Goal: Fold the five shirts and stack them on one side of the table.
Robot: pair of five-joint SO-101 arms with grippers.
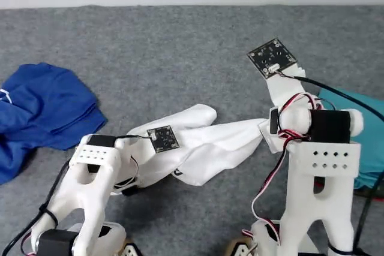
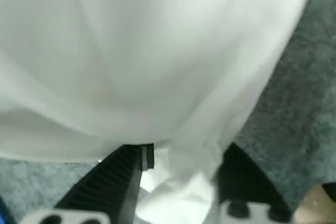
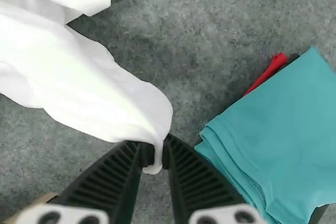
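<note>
right tool [image 3: 153, 153] clamped on white shirt [image 3: 68, 87], left tool [image 2: 184, 158] closing on its bunched cloth, teal shirt [image 3: 283, 124] cut off

The white shirt [image 1: 210, 148] is unfolded and rumpled, drawn out in a loose band between the two grippers. One thin corner of it is pinched tight between the closed fingers of the right gripper [image 3: 155, 156], and from there the cloth widens away in soft folds. Its other end hangs in broad creases right against the left gripper [image 2: 178, 182].

A blue shirt [image 1: 42, 112] lies crumpled in a heap well off to the outer side of the left gripper.

A teal shirt [image 3: 278, 129] lies folded near the right gripper, edges layered. A red strip [image 3: 265, 74] peeks from beneath it, possibly another shirt.
</note>
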